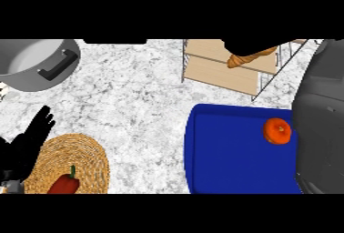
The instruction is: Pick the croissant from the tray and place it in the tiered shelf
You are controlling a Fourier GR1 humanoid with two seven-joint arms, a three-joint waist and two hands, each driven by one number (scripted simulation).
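Speckled marble counter [134, 86] bears a glossy blue rectangular tray [228, 159] and slatted wooden tiered shelf [222, 70].

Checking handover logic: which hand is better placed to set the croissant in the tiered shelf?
The right hand: it is already over the tiered shelf, curled on the croissant. The left hand rests open by the woven mat.

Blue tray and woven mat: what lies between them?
Only bare marbled counter shows between the blue tray and the woven mat in the head view; the red pepper sits on the mat itself.
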